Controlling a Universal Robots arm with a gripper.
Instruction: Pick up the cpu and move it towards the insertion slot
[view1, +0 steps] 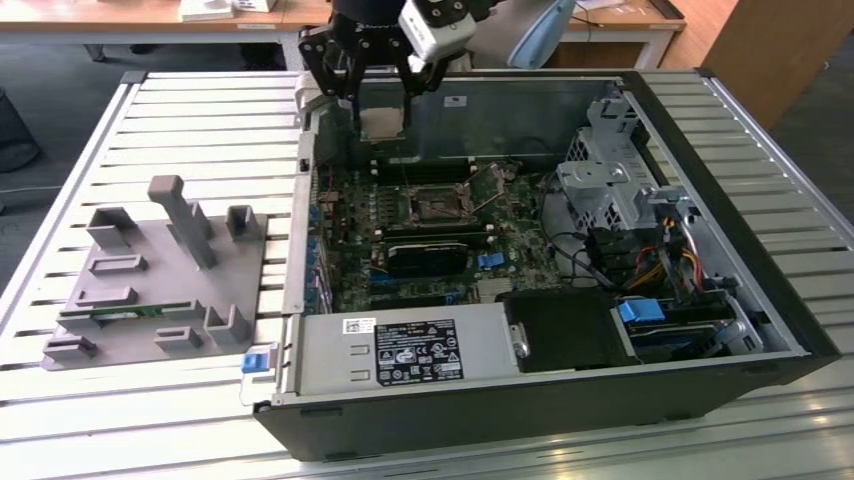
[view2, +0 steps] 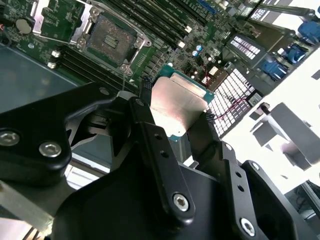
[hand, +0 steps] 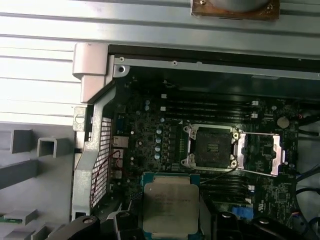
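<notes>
- Cpu (view1: 383, 121) held in the gripper (view1: 383, 112), jaws set wide on two opposite edges of the chip; silvery top and pale rim show between the black fingers (view2: 150, 127) in the second wrist view.
- Chip hangs in the air above the open computer case (view1: 747, 290), over its far edge toward the exterior view's left, clear of the motherboard (view1: 350, 235) below.
- Insertion slot (view1: 437, 203) lies nearer the camera than the chip and slightly toward the exterior view's right, and lower. Shiny frame, dark centre, its cover plate (hand: 262, 154) flipped open to one side in the first wrist view.
- Key relation: chip and slot apart, not yet aligned; in the first wrist view the cpu (hand: 170, 206) sits just beside the slot (hand: 212, 146), offset rather than over it.
- Chip sides look roughly parallel to the socket frame, judging by the first wrist view.
- Grey fixture tray (view1: 147, 290) rests on the slatted table (view1: 174, 120), well apart on the exterior view's left.
</notes>
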